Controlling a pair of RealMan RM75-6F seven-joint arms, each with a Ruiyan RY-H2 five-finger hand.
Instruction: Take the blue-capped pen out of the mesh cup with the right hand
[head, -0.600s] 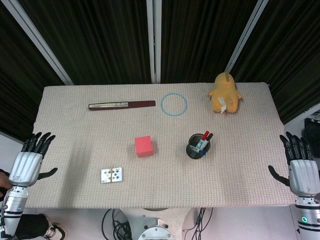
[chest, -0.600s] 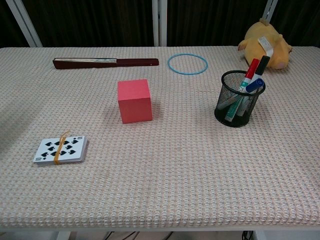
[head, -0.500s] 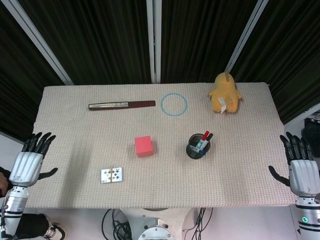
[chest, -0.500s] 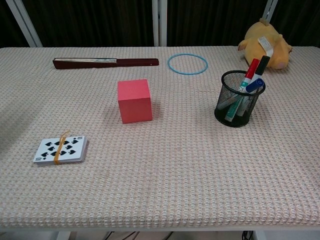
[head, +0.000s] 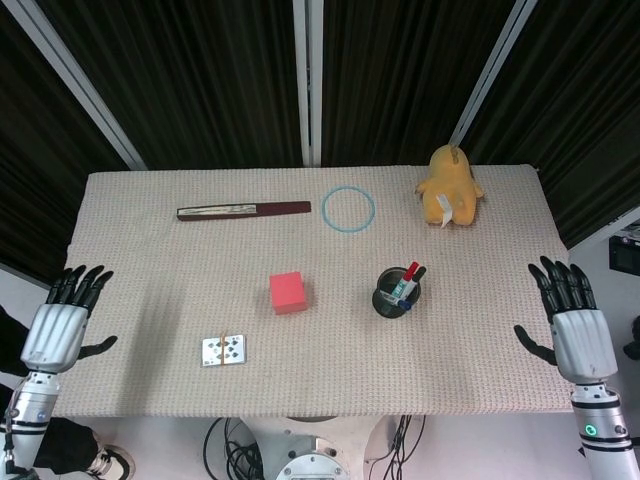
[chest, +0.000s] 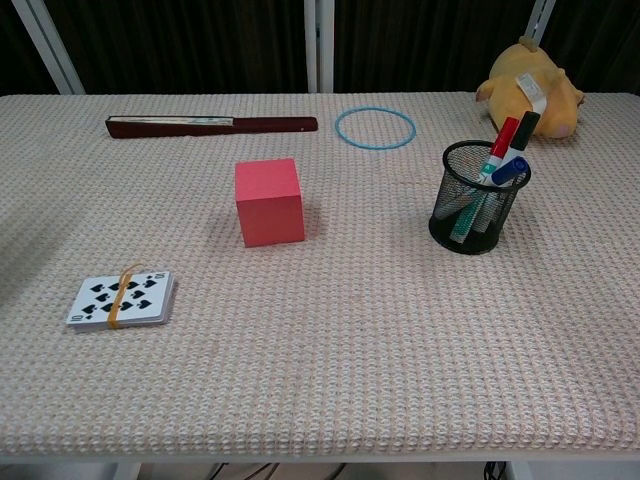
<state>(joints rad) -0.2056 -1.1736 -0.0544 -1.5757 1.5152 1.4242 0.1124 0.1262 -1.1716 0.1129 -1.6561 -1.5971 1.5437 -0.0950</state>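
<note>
Blue-capped pen is seen standing tilted inside the black wire-mesh cup, right of centre in the chest view, cap up and leaning toward the right rim. It is shared with a red-capped pen and a black-capped pen. The cup is set upright on the beige woven table cover.

Right hand is seen at the lower right of the head view, over the table's right edge, fingers spread apart and nothing held; it is well apart from the cup. Left hand is seen at the lower left, at the table's left edge, fingers likewise spread and nothing held. Neither hand is caught by the chest view.

A pink-red cube is placed left of the cup, near frame centre. A rubber-banded deck of playing cards is laid at lower left. A long dark-red flat case is laid at upper left, a thin blue ring just right of it, and a yellow plush toy in the upper right corner.
</note>
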